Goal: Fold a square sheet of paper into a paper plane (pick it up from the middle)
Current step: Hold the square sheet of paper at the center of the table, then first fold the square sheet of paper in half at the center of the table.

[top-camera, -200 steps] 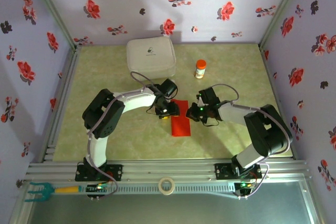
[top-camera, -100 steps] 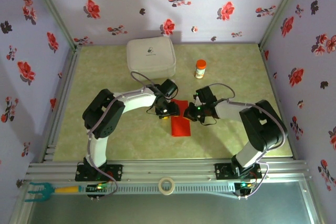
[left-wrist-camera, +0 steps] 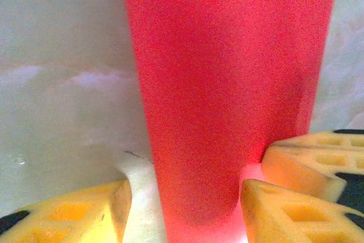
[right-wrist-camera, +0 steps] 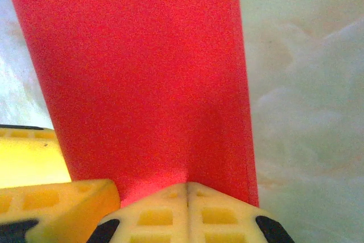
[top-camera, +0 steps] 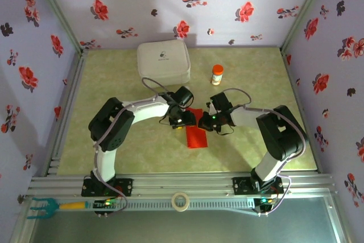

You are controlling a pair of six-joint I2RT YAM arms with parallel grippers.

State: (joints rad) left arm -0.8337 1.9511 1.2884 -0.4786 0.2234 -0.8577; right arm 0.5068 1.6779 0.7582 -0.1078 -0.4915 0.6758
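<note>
The square sheet of paper, laid nearward of the white case, is shown creased to a narrow strip; nose and wing folds are judged outstanding. Its middle is straddled by the parted left fingers and pressed by the closed right fingers.

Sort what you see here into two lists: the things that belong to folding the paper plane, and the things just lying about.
Belongs to the job:
- square sheet of paper, red, between the two arms
- left claw
- right claw

Just lying about:
- white case
- orange-capped bottle
- tape roll
- green-headed tool
</note>
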